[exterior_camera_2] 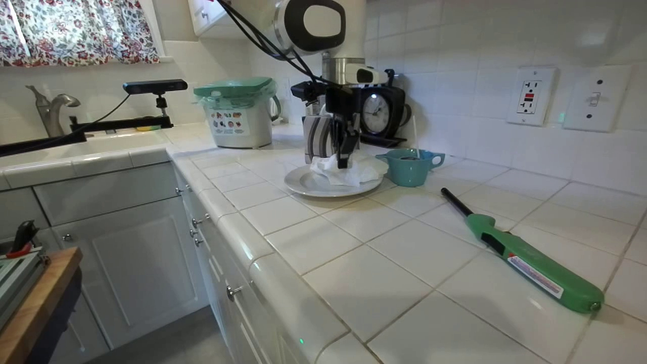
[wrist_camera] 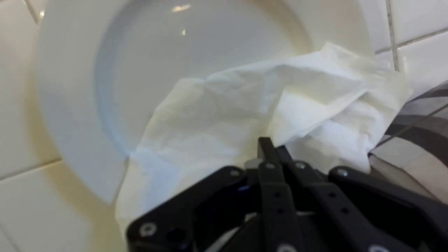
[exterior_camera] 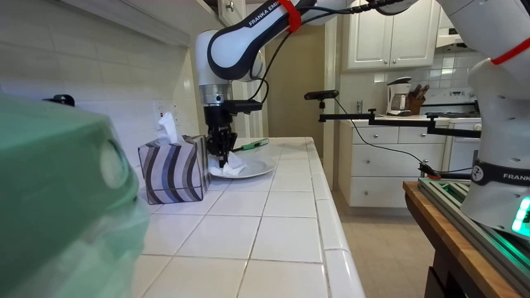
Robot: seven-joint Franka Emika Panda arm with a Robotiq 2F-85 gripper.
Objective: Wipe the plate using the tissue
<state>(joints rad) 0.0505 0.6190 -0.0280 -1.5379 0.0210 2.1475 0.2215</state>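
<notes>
The round pale plate (exterior_camera: 267, 164) lies flat on the white tiled counter, and it also shows in an exterior view (exterior_camera_2: 302, 181) and the wrist view (wrist_camera: 75, 98). The crumpled white tissue (exterior_camera_2: 363, 171) covers part of the plate and reaches over its rim on the striped box's side; the wrist view shows the tissue (wrist_camera: 217, 115) spread wide. My gripper (wrist_camera: 273, 143) points down with its fingertips together, shut on a fold of the tissue. The gripper shows low over the plate in both exterior views (exterior_camera: 223, 163) (exterior_camera_2: 343, 164). The plate surface under the tissue is hidden.
The striped tissue box (exterior_camera: 176, 171) stands close beside the plate and gripper. A teal cup (exterior_camera_2: 408, 171) is near the plate's wall side. A green lighter (exterior_camera_2: 536, 268) lies on the counter. A black clock (exterior_camera_2: 376, 114) and a green-lidded bin (exterior_camera_2: 235, 119) stand farther along.
</notes>
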